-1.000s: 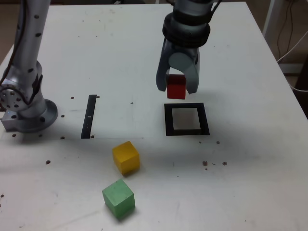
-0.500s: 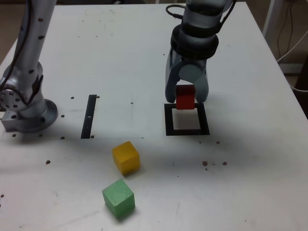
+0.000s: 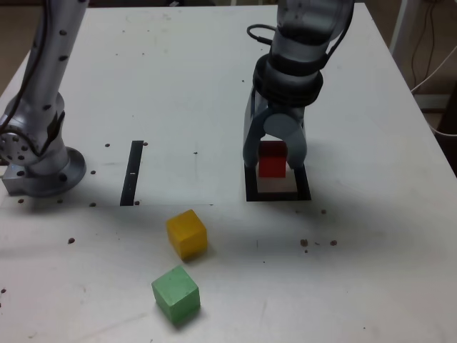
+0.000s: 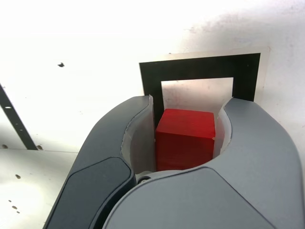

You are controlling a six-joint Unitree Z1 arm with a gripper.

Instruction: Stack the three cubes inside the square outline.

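Wrist view: the gripper (image 4: 185, 136) fingers (image 4: 138, 131) clamp the red cube (image 4: 185, 138) by opposite flat faces, over the square outline (image 4: 200, 67); it looks light, rigid, matte.

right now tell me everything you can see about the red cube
The small matte red cube looks solid and plain, with sharp edges and no markings. It sits upright and square, clamped between the two grey fingers of the end effector, whose pale inner pads press its opposite sides. It is over the white centre of the thick black square outline; whether it already rests on the surface cannot be told. Nothing else touches it.
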